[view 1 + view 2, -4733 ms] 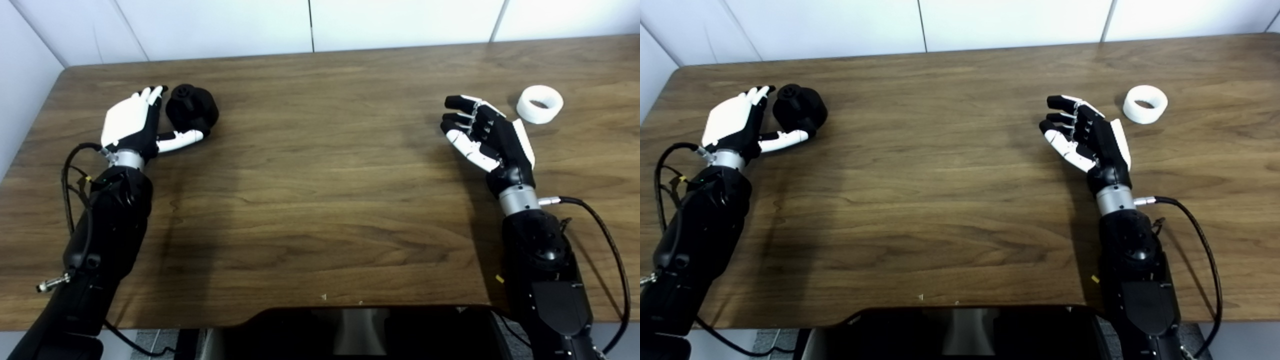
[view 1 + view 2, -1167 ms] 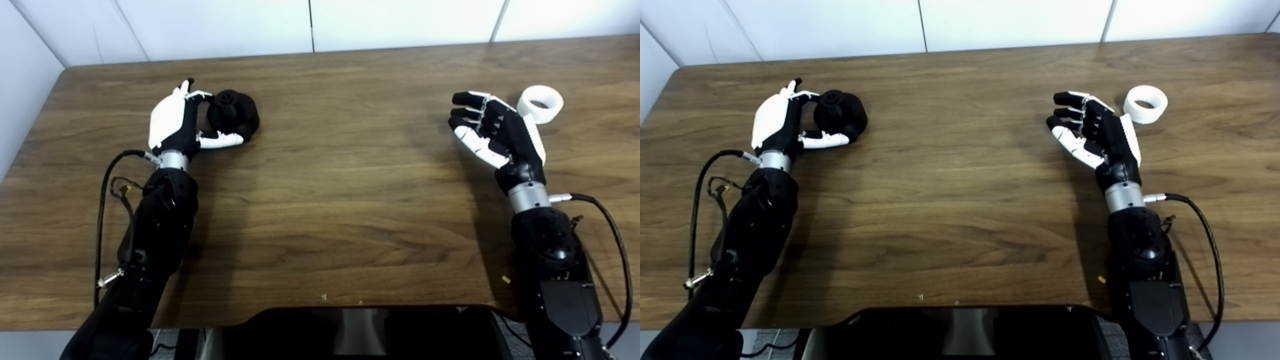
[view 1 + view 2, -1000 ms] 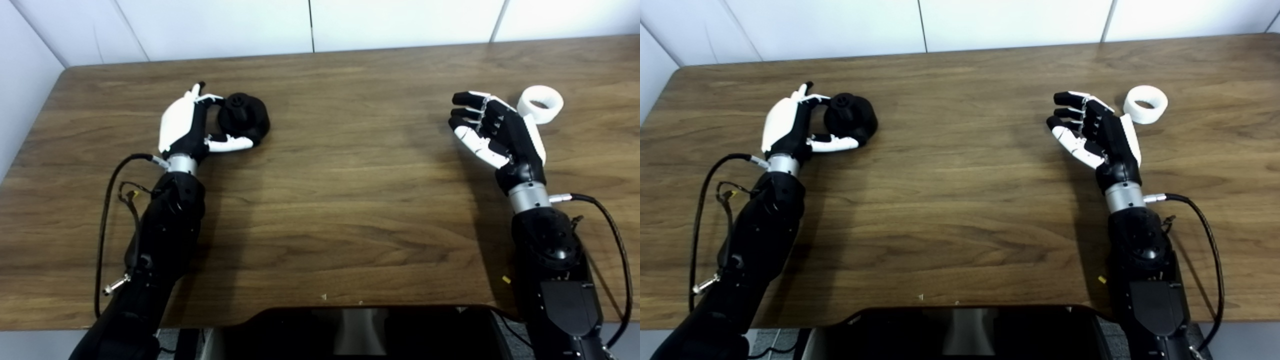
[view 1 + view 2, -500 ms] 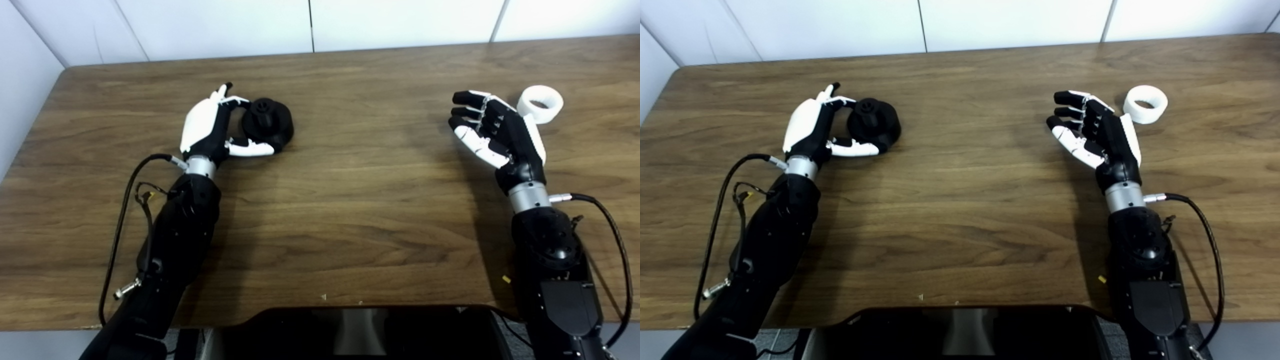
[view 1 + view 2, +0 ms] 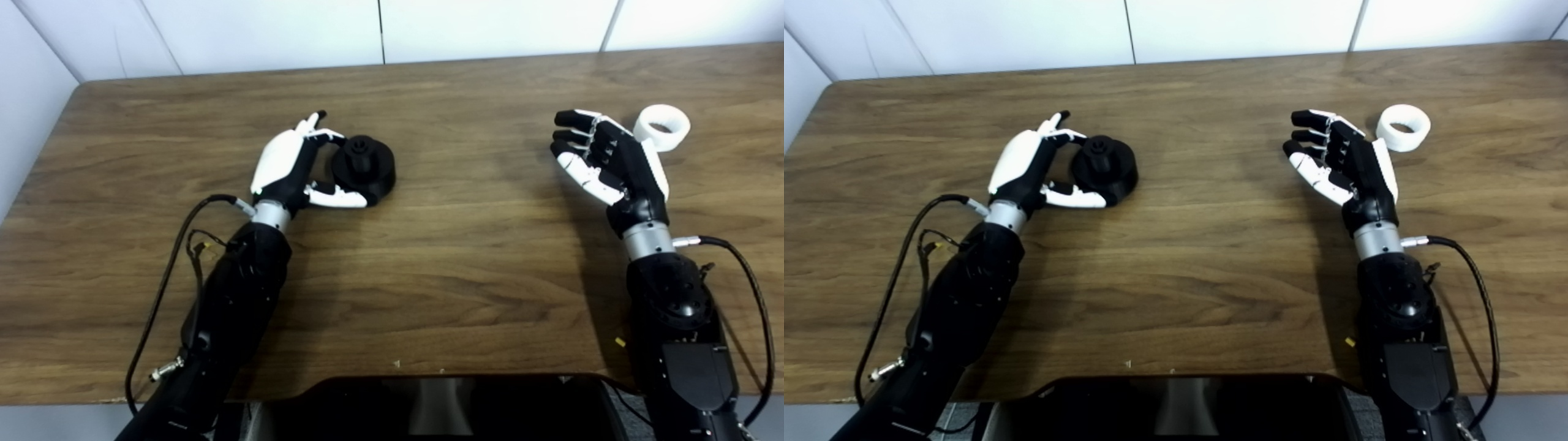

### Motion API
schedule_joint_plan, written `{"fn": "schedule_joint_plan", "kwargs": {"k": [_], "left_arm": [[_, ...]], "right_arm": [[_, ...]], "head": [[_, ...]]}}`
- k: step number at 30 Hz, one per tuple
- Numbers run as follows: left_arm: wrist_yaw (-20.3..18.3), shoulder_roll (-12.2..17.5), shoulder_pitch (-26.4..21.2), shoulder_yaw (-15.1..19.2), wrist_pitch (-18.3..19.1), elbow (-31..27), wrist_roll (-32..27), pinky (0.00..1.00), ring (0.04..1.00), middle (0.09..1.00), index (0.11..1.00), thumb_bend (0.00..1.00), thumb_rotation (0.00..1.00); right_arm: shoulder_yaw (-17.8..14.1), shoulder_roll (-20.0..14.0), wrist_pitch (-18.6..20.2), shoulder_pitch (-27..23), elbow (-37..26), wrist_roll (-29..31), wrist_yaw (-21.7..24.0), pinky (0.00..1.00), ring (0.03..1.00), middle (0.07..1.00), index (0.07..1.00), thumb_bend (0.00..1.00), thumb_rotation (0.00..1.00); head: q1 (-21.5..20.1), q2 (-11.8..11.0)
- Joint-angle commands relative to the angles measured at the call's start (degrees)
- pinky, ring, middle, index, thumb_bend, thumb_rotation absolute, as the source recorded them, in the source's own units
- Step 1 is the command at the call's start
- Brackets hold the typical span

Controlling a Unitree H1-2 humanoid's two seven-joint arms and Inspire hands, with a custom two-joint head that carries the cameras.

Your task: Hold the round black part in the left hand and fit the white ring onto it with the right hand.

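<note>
Wooden table [image 5: 465,257], left hand [image 5: 288,162] around round black part [image 5: 365,160].

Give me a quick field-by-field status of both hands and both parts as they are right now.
left hand: shut on black part, thumb under its near side, fingers curled at its far side
black part: left of table centre, hub facing up
right hand: open, holds nothing, fingers spread
white ring: lying on the table far right, just beyond right hand, untouched
ring fitted: no
</note>
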Motion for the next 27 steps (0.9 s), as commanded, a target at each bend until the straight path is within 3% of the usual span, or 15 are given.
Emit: {"fn": "schedule_joint_plan", "kwargs": {"k": [1, 11, 20, 27], "left_arm": [[-0.3, 0.2, -1.1, -0.4, -1.5, -3.1, 1.0, 1.0, 1.0, 1.0, 0.644, 1.0, 0.37], [-2.3, -1.0, 0.2, -2.7, -2.8, -6.6, 1.0, 1.0, 1.0, 1.0, 0.633, 1.0, 0.38], [-3.3, -1.7, 1.0, -4.3, -4.4, -7.3, 1.7, 1.0, 1.0, 1.0, 0.631, 1.0, 0.42], [-5.3, -2.4, 1.9, -5.2, -3.8, -8.8, 2.1, 1.0, 1.0, 1.0, 0.637, 1.0, 0.39]], "right_arm": [[-0.3, -0.4, -1.6, -2.5, -1.6, 0.5, 0.4, 0.64, 0.722, 0.758, 0.693, 0.53, 0.32], [-0.4, -0.3, -0.3, -2.4, -2.3, 0.2, 0.0, 0.65, 0.728, 0.761, 0.697, 0.54, 0.33], [-0.3, -0.2, -1.3, -2.2, -1.9, -0.6, -0.2, 0.63, 0.719, 0.755, 0.691, 0.53, 0.32], [-0.3, -0.2, -2.0, -2.1, -1.4, -0.1, 0.1, 0.63, 0.72, 0.754, 0.691, 0.52, 0.32]], "head": [[0.0, 0.0], [-0.2, 0.0], [-0.2, -0.5], [0.0, -0.2]]}}
